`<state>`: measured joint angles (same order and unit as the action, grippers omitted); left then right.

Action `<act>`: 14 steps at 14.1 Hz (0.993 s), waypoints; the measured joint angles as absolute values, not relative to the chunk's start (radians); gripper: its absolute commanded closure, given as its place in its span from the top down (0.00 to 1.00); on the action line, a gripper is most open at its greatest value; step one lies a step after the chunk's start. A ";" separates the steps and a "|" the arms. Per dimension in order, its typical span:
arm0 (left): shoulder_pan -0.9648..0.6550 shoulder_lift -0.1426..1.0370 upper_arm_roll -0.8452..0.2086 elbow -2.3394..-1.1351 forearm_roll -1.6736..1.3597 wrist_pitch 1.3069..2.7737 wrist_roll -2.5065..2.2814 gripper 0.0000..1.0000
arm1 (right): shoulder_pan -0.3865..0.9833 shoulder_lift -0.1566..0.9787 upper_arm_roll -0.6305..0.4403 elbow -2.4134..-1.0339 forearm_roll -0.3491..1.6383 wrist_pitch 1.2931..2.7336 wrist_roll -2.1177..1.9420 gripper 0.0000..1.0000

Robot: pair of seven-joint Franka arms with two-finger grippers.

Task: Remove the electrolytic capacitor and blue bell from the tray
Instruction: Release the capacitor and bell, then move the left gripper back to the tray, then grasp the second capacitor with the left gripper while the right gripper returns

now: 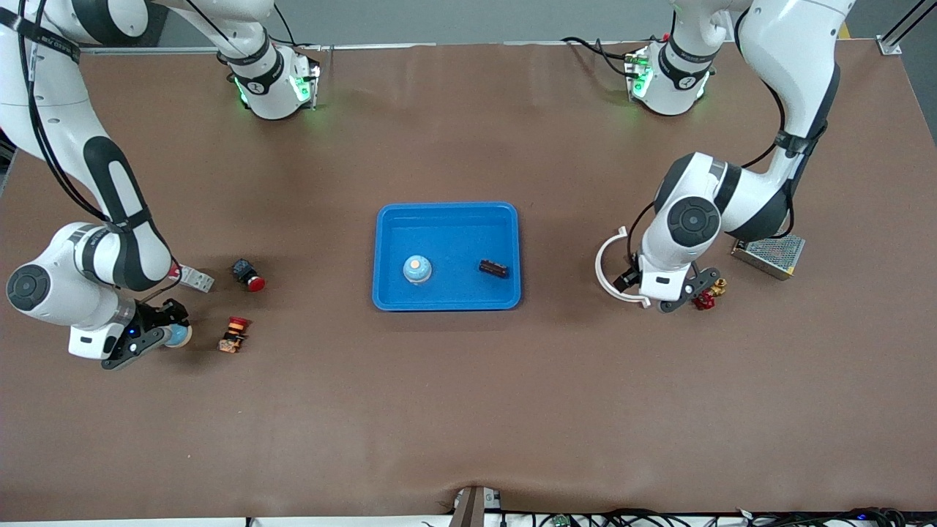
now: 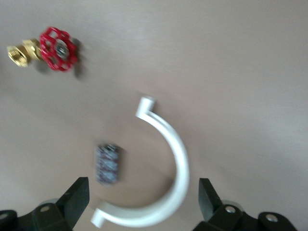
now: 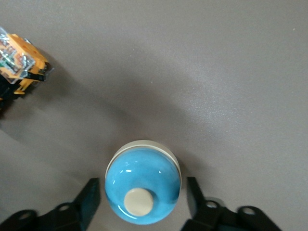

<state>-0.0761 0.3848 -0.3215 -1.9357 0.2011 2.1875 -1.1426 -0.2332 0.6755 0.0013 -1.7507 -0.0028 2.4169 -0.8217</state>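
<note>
A glossy blue bell [image 3: 143, 185] with a cream button sits on the table between the spread fingers of the right gripper [image 3: 144, 192], low in the frame at the right arm's end. The left gripper [image 2: 144, 192] hangs over a small dark capacitor [image 2: 108, 164] and a white clip [image 2: 178, 159], its fingers wide apart. The blue tray [image 1: 446, 208] at mid-frame has bare table all round.

Brown table [image 1: 468, 410] bears a blue tray [image 1: 446, 301].

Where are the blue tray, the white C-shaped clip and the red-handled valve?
blue tray [image 1: 448, 211]: front view, on its rim nearest the robots' bases.
white C-shaped clip [image 2: 179, 153]: left wrist view, mid-arc.
red-handled valve [image 2: 58, 48]: left wrist view, on the red handwheel.
</note>
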 measured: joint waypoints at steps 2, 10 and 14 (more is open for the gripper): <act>-0.117 0.386 -0.343 -1.882 0.165 2.175 -1.245 1.00 | -0.231 0.667 0.013 -1.726 0.001 2.346 -0.818 1.00; -0.375 0.530 -0.345 -1.696 0.106 2.178 -1.798 1.00 | -0.013 0.448 0.037 -1.605 0.048 1.883 -0.188 1.00; -0.444 0.693 -0.339 -1.561 0.144 2.209 -2.005 0.94 | 0.099 0.416 0.038 -1.685 0.141 1.935 0.073 1.00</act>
